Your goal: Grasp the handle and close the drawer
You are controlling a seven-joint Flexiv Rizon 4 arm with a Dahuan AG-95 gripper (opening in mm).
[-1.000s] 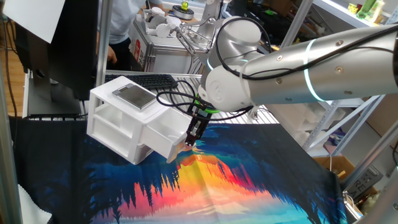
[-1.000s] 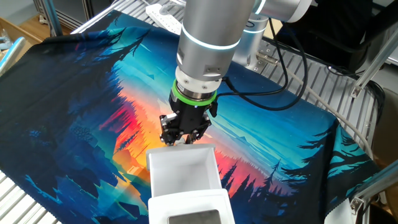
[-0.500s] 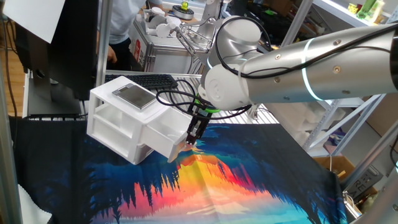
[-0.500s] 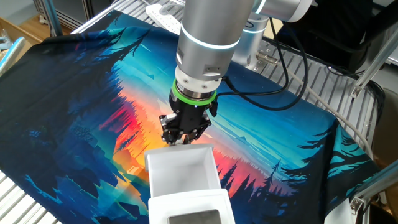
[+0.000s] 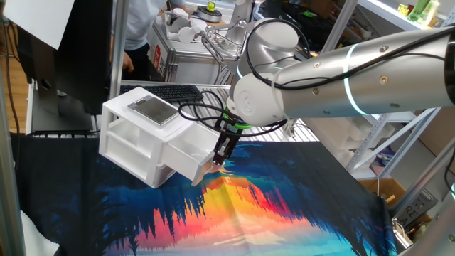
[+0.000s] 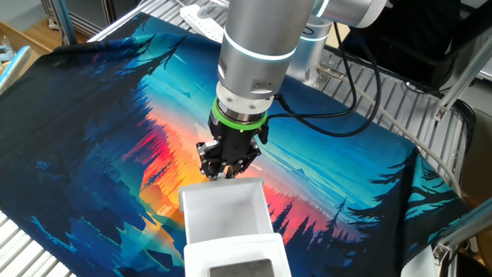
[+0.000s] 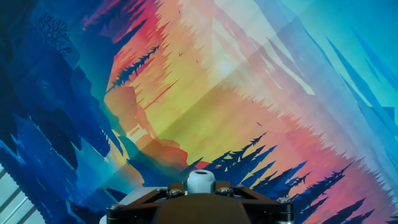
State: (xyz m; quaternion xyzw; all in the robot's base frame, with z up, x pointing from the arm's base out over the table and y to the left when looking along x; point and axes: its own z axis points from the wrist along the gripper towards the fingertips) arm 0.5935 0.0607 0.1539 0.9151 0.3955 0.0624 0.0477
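Note:
A small white cabinet [image 5: 131, 135] stands on the patterned cloth with its upper drawer [image 5: 186, 151] pulled out toward the arm. From above, that drawer [image 6: 227, 211] shows as an open white box. At the drawer's front edge, my gripper [image 6: 221, 172] points down at the front panel. The hand view has the round white handle [image 7: 201, 182] sitting between the two dark fingers [image 7: 166, 194], which press close on both sides of it. My gripper [image 7: 201, 188] is shut on the handle. In the fixed views the fingers hide the handle.
The colourful forest-print cloth [image 5: 270, 206] covers the table. A grey metal plate [image 5: 152, 109] lies on the cabinet's top. Behind the cabinet is a black keyboard [image 5: 174, 92]. A white power strip [image 6: 201, 18] lies at the cloth's far edge. Wire shelving [image 6: 400, 108] borders the cloth.
The jaws have narrowed onto the white handle. The drawer's front has shifted very slightly; the arm has barely moved.

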